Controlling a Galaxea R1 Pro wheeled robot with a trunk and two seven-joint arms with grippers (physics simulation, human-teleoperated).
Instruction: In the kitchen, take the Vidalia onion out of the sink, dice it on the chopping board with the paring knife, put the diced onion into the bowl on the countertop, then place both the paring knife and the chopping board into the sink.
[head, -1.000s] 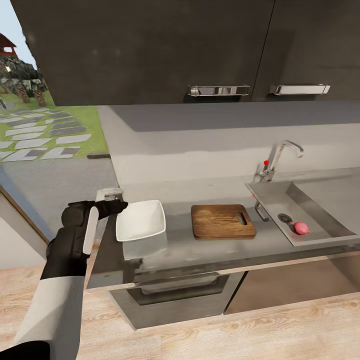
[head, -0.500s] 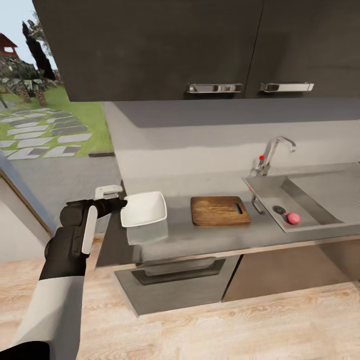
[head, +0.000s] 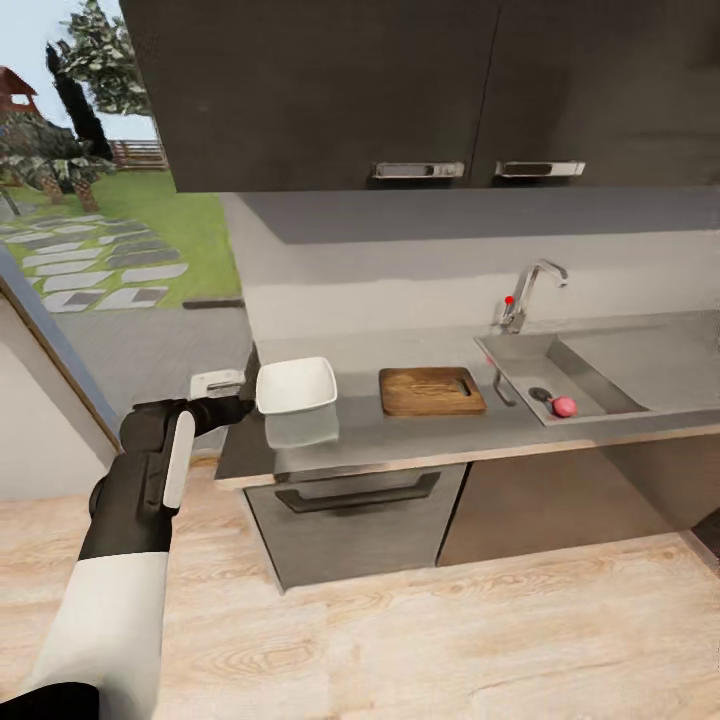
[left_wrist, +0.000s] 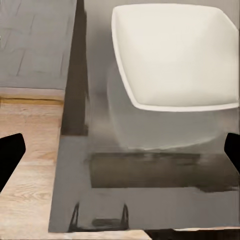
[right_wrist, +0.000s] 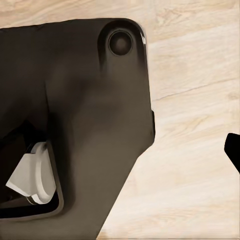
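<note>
The white bowl (head: 295, 385) (left_wrist: 175, 55) sits near the left end of the grey countertop (head: 400, 435). My left gripper (head: 240, 408) (left_wrist: 120, 155) hovers open at that end, just short of the bowl, holding nothing. The brown chopping board (head: 432, 390) lies to the right of the bowl. Further right is the steel sink (head: 590, 375) with its tap (head: 527, 292), and the pinkish Vidalia onion (head: 564, 406) rests by the drain. The paring knife is out of view. My right gripper (right_wrist: 120, 152) hangs low beside the robot's dark base; one fingertip (right_wrist: 233, 150) shows far out, so it reads as open.
Dark wall cabinets (head: 350, 90) hang above the counter. Below it are dark fronts with a long handle (head: 355, 493). Pale wood floor (head: 450, 640) spreads in front. A glazed opening (head: 90, 230) to a garden lies at the left.
The whole view has pulled back and shifted, so the camera has moved: counter, bowl, board and sink look smaller and more floor shows. My left gripper stays beside the bowl.
</note>
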